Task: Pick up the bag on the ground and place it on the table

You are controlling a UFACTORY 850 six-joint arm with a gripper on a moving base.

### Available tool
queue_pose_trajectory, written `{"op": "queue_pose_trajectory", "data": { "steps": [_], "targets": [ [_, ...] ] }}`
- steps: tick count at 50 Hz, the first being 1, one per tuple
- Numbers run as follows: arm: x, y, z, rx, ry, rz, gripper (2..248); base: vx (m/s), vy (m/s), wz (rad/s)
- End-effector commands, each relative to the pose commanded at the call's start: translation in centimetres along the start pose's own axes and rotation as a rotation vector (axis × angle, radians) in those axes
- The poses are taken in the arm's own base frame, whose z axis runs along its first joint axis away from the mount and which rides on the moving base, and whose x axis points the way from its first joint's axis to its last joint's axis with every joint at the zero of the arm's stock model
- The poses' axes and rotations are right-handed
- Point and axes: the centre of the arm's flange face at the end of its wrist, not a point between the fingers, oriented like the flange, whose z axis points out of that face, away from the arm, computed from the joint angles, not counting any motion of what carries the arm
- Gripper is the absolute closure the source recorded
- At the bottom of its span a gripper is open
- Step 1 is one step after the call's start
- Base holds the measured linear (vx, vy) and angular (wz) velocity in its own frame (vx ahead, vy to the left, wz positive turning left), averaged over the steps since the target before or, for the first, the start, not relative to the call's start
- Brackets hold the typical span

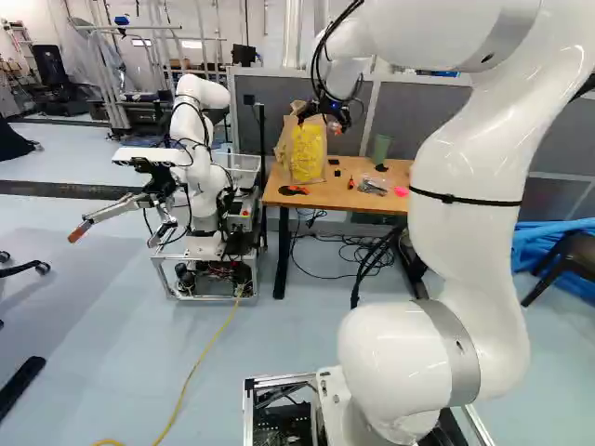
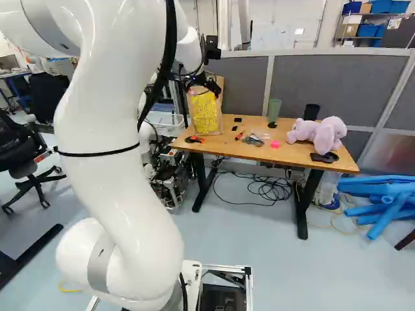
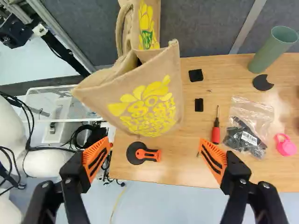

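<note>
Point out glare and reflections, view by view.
Left base view: bright highlights on the glossy white arm, pale sheen on the floor. Right base view: similar highlights along the arm. Wrist view: small glints on the clear plastic pouch, paler light on the tabletop near it.

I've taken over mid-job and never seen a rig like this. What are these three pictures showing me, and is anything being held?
Your machine is the large white arm. Two pictures come from cameras on its base, behind it to left and right; the third looks out from its wrist, along the end effector. The smaller-looking white arm is another robot.

The tan bag with yellow print is on the table, near one end. Also there: a screwdriver, a clear plastic pouch of parts, a pink item, a green cup and a plush toy.

Nothing is held: the two orange-padded fingers stand wide apart, with the bag ahead of them.
</note>
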Motion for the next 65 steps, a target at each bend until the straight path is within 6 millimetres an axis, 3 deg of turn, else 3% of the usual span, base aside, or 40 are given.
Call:
{"op": "queue_pose_trajectory", "data": {
  "steps": [27, 65],
  "targets": [
    [-10.6, 1.3, -0.9, -0.016, 0.140, -0.056, 3, 0.000, 0.000, 0.000],
    [-25.3, 3.2, -3.7, -0.004, 0.306, -0.130, 3, 0.000, 0.000, 0.000]
  ]
}}
